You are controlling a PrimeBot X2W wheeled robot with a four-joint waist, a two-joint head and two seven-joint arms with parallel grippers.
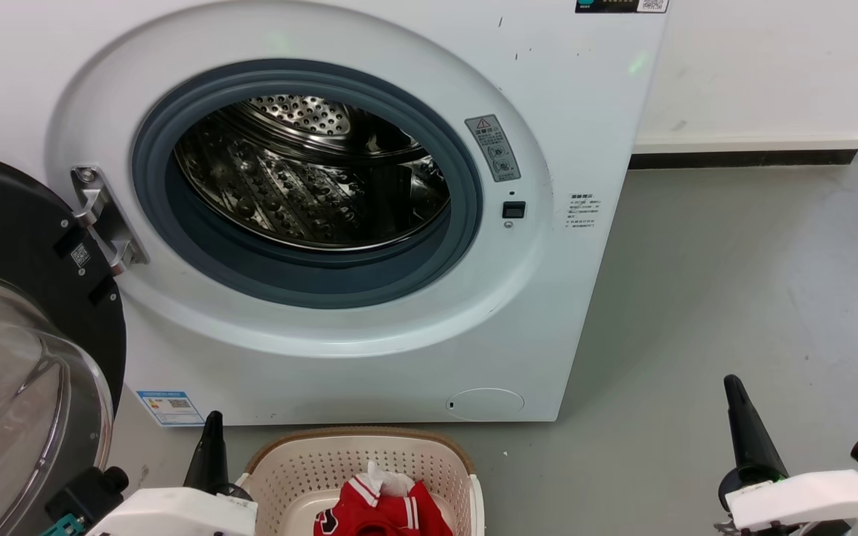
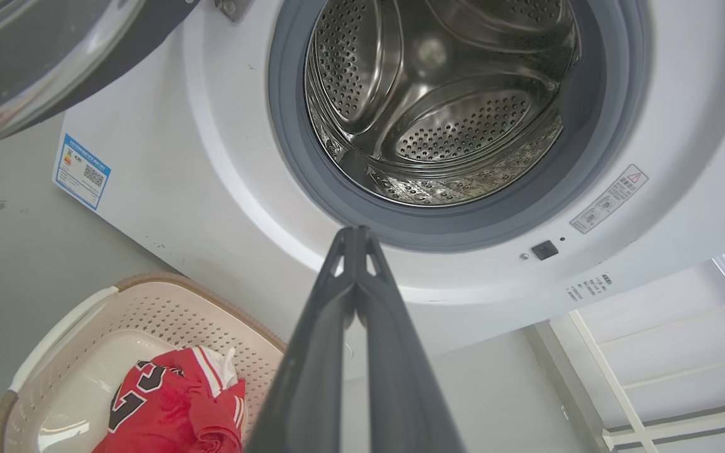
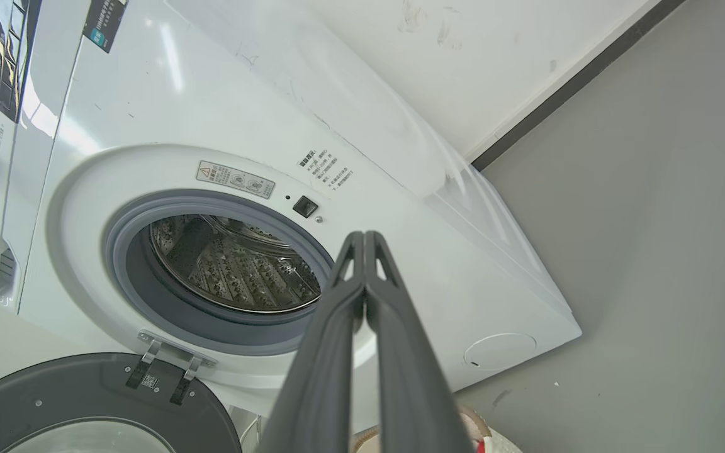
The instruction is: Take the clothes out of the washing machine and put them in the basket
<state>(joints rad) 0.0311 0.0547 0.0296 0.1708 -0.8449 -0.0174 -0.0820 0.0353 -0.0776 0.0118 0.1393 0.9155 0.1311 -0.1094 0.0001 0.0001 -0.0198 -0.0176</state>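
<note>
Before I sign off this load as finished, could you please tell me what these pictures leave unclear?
Head view: the bottom edge cuts off the near part of the basket and the clothes.
Left wrist view: the left gripper covers the basket's right side.
Every view: the grey seal hides the drum's lowest front strip.
Number of garments: folds in the red heap hide it.

Laundry corner in what looks like a test room or utility space, not a furnished home. White front-load washer (image 1: 325, 372) w/ energy label (image 1: 170, 407) on its front and door (image 1: 27, 335) swung open, standing on bare grey floor (image 1: 734, 298). Plain scuffed white wall (image 1: 757, 67) w/ dark skirting (image 1: 742, 158). Cream basket (image 1: 325, 469) w/ red clothes (image 1: 384, 514) on the floor in front, white rack frame (image 2: 606, 377) beside the washer.
</note>
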